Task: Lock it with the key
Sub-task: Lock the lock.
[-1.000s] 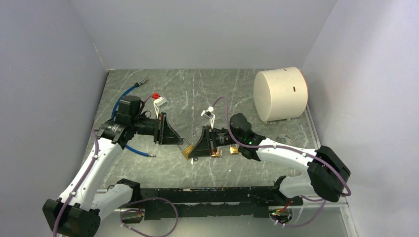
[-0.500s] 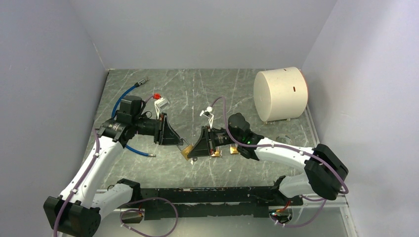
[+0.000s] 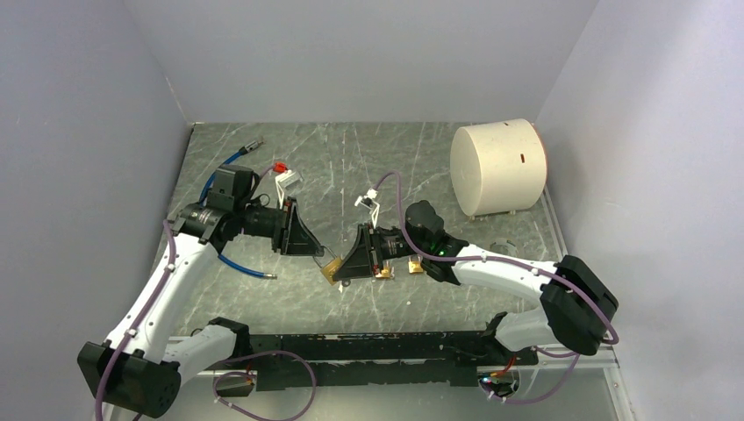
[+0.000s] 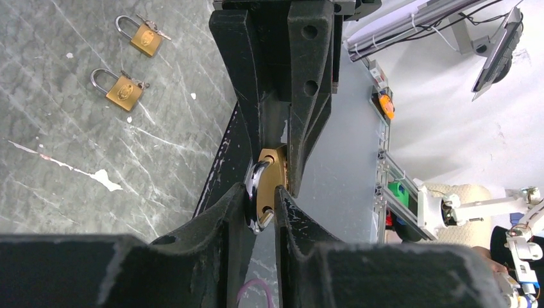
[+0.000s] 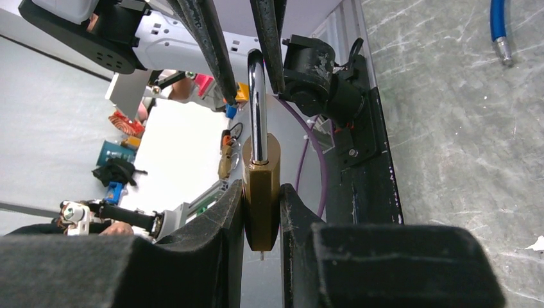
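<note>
A brass padlock (image 5: pixel 261 173) hangs in mid-air between the two grippers, above the grey marbled table (image 3: pixel 351 158). The right gripper (image 5: pixel 261 196) has its fingers closed flat against both faces of the brass body and holds it firmly. The silver shackle (image 5: pixel 256 96) points straight out past the fingertips. The left gripper (image 4: pixel 262 196) faces it tip to tip, its fingers narrowly parted with the shackle's curved end lying between them. It is not possible to tell whether they press on the shackle or only flank it.

On the table, just beside the right gripper's wrist, lie a spare padlock (image 4: pixel 122 91) and a second spare padlock (image 4: pixel 144 38), each on its side. A blue hose (image 3: pixel 239 265) runs under the left gripper's arm. A white cylinder (image 3: pixel 497 167) stands well beyond the right gripper, near the back corner.
</note>
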Controlling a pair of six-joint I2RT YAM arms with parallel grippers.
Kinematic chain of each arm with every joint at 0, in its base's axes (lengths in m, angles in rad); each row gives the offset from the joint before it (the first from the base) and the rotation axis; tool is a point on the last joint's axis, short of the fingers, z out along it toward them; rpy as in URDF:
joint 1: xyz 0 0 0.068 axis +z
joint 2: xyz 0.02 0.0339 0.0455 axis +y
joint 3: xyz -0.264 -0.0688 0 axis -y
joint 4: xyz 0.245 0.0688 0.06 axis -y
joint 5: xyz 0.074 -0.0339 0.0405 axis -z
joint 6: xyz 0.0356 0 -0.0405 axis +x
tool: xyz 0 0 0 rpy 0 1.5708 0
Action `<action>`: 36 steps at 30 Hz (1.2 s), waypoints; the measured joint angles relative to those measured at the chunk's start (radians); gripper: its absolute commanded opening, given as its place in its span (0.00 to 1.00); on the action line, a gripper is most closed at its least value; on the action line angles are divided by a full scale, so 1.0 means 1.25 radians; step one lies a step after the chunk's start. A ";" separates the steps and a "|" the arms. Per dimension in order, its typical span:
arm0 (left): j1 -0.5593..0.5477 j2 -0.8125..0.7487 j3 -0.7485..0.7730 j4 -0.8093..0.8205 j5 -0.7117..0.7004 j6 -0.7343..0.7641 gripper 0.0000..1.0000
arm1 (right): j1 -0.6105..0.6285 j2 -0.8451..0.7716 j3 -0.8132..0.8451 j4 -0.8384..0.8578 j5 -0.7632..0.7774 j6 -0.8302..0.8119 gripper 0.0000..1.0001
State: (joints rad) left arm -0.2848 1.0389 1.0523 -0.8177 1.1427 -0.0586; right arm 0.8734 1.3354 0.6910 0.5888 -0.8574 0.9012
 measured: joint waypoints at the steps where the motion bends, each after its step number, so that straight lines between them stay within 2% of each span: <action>1: 0.000 0.001 0.001 -0.004 0.000 0.003 0.28 | 0.000 0.000 0.000 -0.001 -0.001 0.000 0.00; 13: 0.000 0.002 0.021 -0.041 -0.020 0.042 0.22 | 0.000 0.000 0.000 -0.001 -0.006 0.000 0.00; 21: 0.000 0.002 0.025 -0.049 -0.025 0.054 0.03 | 0.000 0.000 0.000 0.002 -0.011 0.000 0.00; 28: 0.002 0.004 0.022 -0.045 -0.012 0.059 0.03 | 0.000 -0.001 0.000 0.003 -0.007 0.007 0.00; 36: 0.013 -0.017 -0.040 0.041 -0.006 -0.008 0.03 | 0.003 -0.009 0.000 -0.041 0.027 -0.001 0.00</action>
State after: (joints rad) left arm -0.2691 1.0172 1.0027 -0.7670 1.1351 -0.0689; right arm 0.8768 1.3243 0.6910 0.5373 -0.8238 0.9005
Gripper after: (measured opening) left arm 0.058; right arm 0.226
